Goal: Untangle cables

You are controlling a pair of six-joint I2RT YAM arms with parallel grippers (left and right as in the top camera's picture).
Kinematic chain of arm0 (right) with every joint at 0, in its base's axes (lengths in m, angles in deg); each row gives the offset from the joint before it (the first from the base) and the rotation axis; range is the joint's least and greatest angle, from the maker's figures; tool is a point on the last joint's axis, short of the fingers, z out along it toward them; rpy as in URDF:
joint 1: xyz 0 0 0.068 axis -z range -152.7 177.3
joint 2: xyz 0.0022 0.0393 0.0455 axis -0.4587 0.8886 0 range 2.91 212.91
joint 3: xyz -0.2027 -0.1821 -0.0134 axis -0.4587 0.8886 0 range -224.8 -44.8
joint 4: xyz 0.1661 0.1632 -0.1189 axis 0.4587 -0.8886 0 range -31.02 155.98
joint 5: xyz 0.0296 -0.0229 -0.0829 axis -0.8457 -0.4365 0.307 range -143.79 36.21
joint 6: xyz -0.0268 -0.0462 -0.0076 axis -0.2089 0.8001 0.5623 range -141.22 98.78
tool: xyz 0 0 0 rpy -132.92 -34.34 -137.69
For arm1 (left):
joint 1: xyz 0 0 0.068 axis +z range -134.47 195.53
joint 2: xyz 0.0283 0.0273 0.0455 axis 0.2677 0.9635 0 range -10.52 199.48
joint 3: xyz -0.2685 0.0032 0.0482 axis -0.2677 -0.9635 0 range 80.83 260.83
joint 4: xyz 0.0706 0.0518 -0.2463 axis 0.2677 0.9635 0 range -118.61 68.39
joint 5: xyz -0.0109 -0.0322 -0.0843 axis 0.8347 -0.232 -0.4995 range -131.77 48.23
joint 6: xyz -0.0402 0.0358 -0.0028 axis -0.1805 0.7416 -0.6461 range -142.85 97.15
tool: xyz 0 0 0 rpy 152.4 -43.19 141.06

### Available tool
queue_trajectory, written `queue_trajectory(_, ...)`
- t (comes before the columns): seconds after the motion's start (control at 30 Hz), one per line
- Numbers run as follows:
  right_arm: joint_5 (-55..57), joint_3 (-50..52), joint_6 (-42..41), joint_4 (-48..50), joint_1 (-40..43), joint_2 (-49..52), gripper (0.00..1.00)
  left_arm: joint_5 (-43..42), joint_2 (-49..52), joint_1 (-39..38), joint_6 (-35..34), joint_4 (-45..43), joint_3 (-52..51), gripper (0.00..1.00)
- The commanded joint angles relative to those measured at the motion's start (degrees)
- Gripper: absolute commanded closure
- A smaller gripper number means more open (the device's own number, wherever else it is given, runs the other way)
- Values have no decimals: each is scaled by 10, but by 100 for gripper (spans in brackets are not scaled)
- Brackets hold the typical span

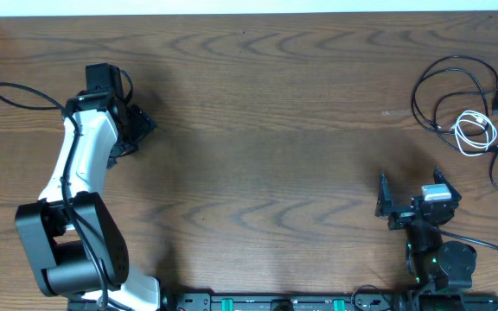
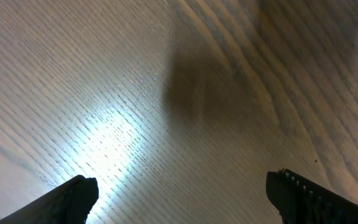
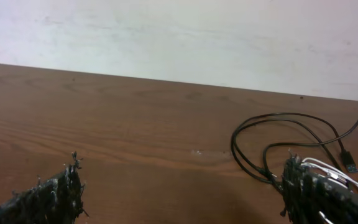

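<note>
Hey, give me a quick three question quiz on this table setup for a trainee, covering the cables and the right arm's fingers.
1. True or false: the right fingers are shut on a black cable.
2. Seen from overhead, where on the table do the cables lie? A) at its left end B) at its right end C) in its middle
3. Fill in: the small coiled cable is ____ in colour.

Key
1. False: they are open and hold nothing.
2. B
3. white
</note>
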Motion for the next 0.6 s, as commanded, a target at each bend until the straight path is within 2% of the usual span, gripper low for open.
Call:
queue_trajectory(0.0, 5, 0, -7, -3, -10, -3, 1, 4, -7, 1, -1, -24, -2, 7)
queue_trajectory(0.17, 5, 0, -7, -3, -10, -3, 1, -9, -90, -18, 0, -101, -2, 7)
queue_trajectory(0.3, 5, 0, -7, -3, -10, -3, 1, -10, -203, -40, 0, -112, -2, 7)
queue_trajectory(0.43, 5, 0, -7, -3, -10, -3, 1, -10, -311, -56, 0, -52, -2, 7)
queue_trajectory(0.53, 5, 0, -7, -3, -10, -3, 1, -10, -379, -56, -1, 22, -2, 7)
queue_trajectory(0.57, 5, 0, -7, -3, -10, -3, 1, -10, -407, -56, -3, 73, -2, 7)
